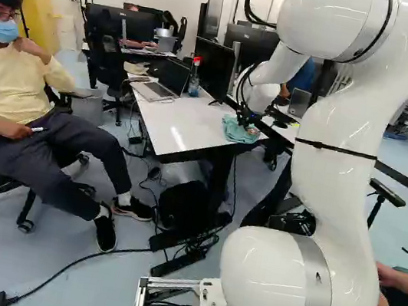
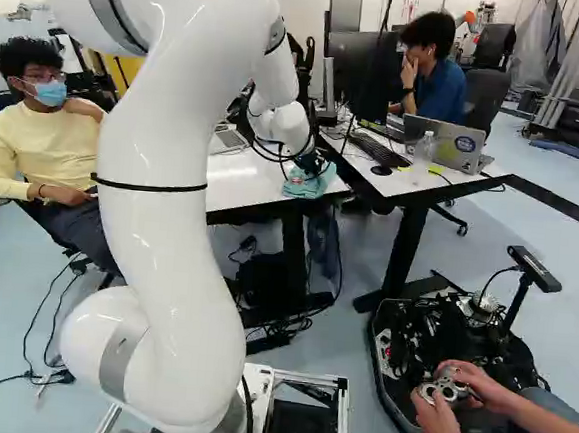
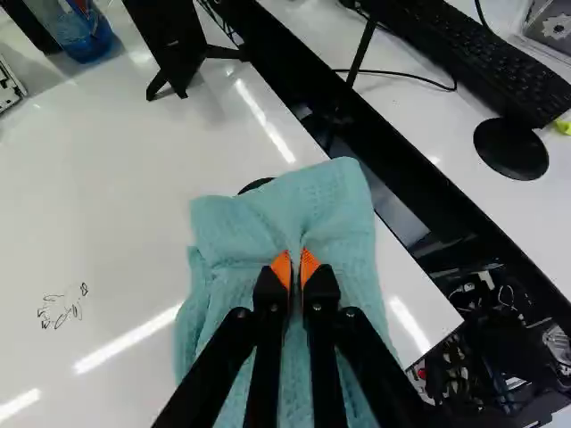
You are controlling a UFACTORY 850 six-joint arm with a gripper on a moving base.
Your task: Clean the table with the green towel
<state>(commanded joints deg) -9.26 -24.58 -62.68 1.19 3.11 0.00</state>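
White desk (image 3: 116,214), scribble (image 3: 62,308) at left | green towel (image 3: 326,201) pinched at right by end effector (image 3: 295,264) | step judged: wiping; leftward stroke over scribble required next

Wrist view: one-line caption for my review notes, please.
Fingers pinching a fold of the towel on the table, a small black scribble off to one side.

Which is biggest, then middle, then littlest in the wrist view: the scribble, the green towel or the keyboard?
1. Green towel
2. Keyboard, partly out of view
3. Scribble, the littlest by far
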